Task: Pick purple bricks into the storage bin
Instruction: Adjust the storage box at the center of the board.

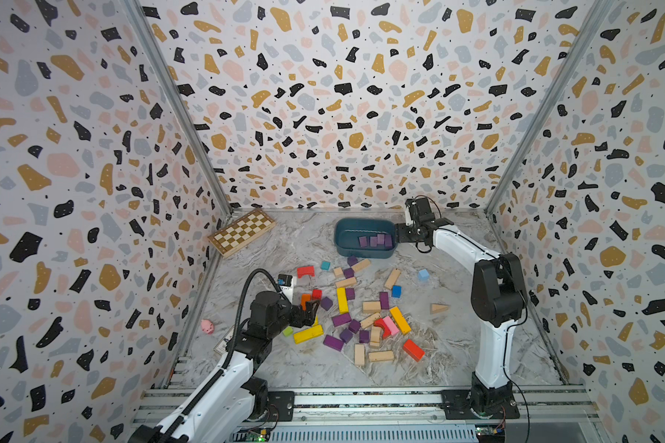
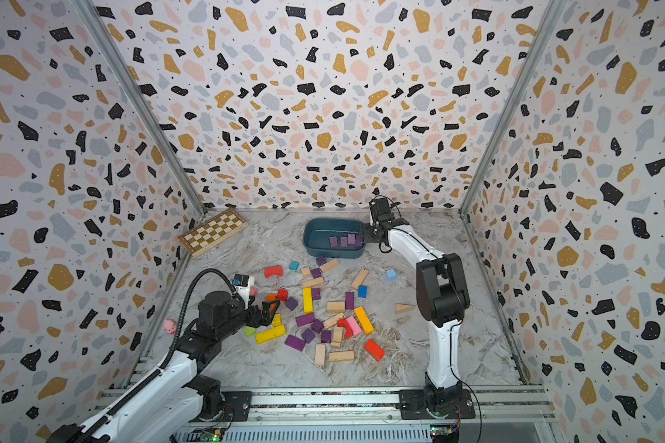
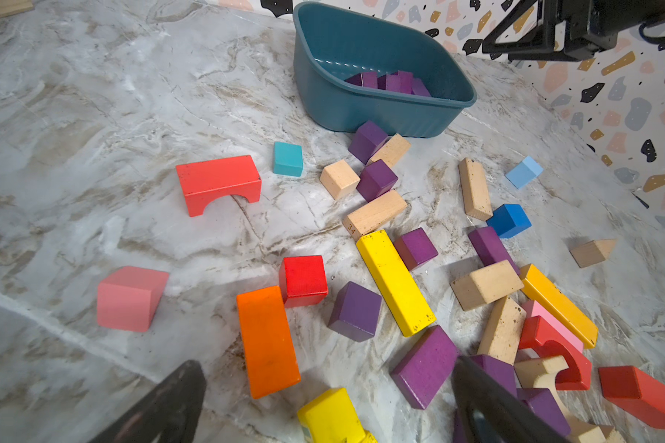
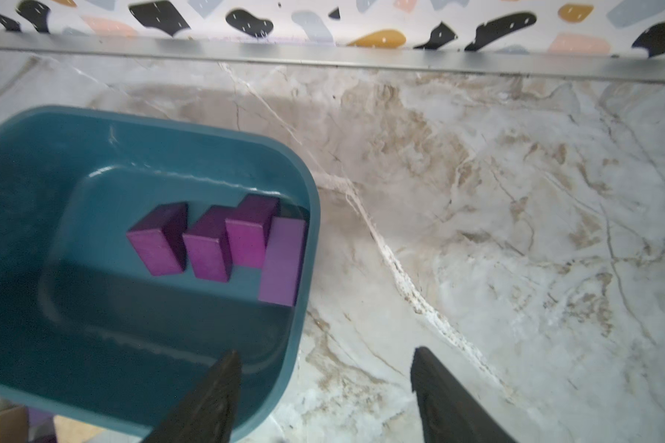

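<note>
The teal storage bin (image 1: 348, 245) (image 3: 361, 111) stands at the back of the table, and several purple bricks (image 1: 375, 241) (image 4: 208, 245) lie inside it near its right end. More purple bricks (image 1: 341, 319) (image 3: 356, 310) are scattered among the mixed blocks at mid-table. My right gripper (image 1: 399, 233) (image 4: 325, 354) hangs open and empty over the bin's right rim, one finger above the inside and one outside. My left gripper (image 1: 310, 308) (image 3: 327, 366) is wide open and empty, low at the pile's left edge, with a purple bar (image 3: 425, 366) beside one finger.
A wooden chessboard (image 1: 242, 231) lies at the back left. A pink toy (image 1: 207, 326) lies by the left wall. Red (image 1: 305, 271), yellow (image 1: 341, 300), orange (image 3: 267, 341), blue (image 1: 396, 291) and plain wood (image 1: 381, 356) blocks mix with the purple ones.
</note>
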